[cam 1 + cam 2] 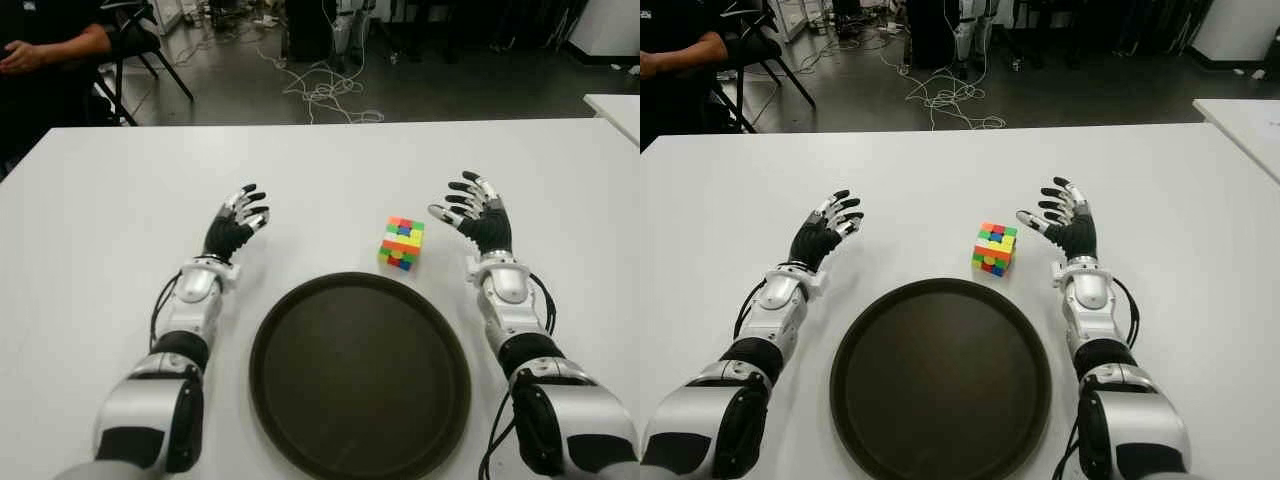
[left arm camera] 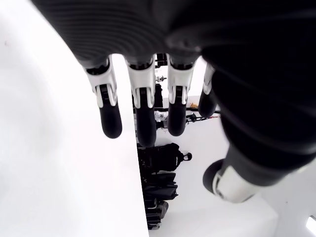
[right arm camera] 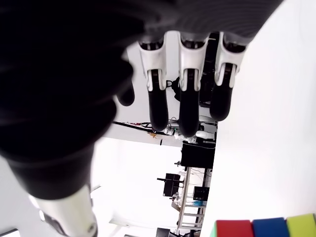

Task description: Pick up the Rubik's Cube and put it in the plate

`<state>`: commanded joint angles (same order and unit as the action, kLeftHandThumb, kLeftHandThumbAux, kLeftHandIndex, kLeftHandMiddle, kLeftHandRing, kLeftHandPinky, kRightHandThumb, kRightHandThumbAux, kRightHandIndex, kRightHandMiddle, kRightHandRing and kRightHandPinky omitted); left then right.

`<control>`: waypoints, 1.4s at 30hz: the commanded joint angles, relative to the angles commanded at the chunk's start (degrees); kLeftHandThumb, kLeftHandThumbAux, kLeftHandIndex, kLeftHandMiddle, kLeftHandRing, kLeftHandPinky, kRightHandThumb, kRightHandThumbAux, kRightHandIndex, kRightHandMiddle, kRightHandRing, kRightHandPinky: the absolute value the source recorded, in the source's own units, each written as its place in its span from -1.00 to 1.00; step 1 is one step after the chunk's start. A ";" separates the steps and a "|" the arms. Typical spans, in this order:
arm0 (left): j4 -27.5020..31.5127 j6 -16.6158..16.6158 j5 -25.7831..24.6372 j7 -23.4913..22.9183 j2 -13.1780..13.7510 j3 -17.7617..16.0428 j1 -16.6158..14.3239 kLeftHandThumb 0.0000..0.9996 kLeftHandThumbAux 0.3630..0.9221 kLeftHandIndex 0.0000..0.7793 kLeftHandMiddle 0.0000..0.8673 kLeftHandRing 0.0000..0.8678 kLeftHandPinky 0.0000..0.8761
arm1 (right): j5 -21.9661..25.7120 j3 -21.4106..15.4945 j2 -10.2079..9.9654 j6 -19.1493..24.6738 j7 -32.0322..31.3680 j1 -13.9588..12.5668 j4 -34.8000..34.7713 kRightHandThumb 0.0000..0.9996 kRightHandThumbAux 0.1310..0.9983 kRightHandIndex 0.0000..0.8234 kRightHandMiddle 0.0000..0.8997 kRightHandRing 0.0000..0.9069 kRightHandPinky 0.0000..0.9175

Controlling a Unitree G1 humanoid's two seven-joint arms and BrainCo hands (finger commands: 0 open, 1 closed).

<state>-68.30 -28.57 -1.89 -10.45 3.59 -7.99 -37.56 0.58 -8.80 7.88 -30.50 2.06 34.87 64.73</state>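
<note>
Multicoloured Rubik's Cube (image 1: 402,243) beyond plate (image 1: 300,420); right hand (image 1: 478,215) beside it, fingers spread, empty

A white table (image 1: 320,170) carries a Rubik's Cube (image 1: 402,243) just beyond a dark round plate (image 1: 360,375).

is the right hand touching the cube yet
Apart. The left eye view shows bare table between the open right hand and the cube.
</note>
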 joint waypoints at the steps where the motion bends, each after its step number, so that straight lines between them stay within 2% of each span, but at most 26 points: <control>1: 0.00 0.00 0.00 0.00 0.00 0.00 0.00 -0.56 0.39 -0.74 -0.60 -0.55 -0.52 | -0.04 -0.01 0.00 0.01 0.00 0.00 -0.01 -0.98 0.61 -0.54 -0.38 -0.36 -0.33; 22: -0.21 0.37 -0.43 0.00 0.14 -0.62 -0.23 -0.59 0.37 -0.71 -0.57 -0.52 -0.53 | -0.27 -0.23 -0.45 0.39 0.41 0.48 0.26 -1.00 0.59 -0.55 -0.37 -0.36 -0.40; 27: -0.34 0.46 -0.40 0.04 0.27 -0.74 -0.37 -0.57 0.37 -0.71 -0.57 -0.51 -0.50 | -1.38 0.15 -0.23 -1.63 2.60 0.71 0.40 -1.00 0.59 -0.54 -0.36 -0.36 -0.41; 30: -0.37 0.50 -0.31 0.19 0.38 -0.75 -0.44 -0.56 0.36 -0.70 -0.56 -0.51 -0.49 | -1.81 0.18 0.28 -2.87 3.48 1.18 0.01 -1.00 0.53 -0.54 -0.36 -0.36 -0.45; 37: -0.26 0.56 -0.13 0.23 0.57 -0.70 -0.46 -0.52 0.35 -0.70 -0.57 -0.51 -0.49 | -1.25 -0.61 0.80 -4.76 4.24 3.76 -3.98 -1.00 0.45 -0.52 -0.35 -0.36 -0.48; 42: -0.32 0.31 0.34 0.60 0.71 -0.41 -0.42 -0.53 0.38 -0.70 -0.57 -0.53 -0.52 | -2.47 0.03 0.99 -6.62 5.92 4.09 -9.23 -1.00 0.41 -0.50 -0.35 -0.36 -0.47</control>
<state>-68.62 -28.26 -1.55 -9.85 4.31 -8.40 -37.98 -1.89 -8.77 8.86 -37.12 7.98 38.96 55.50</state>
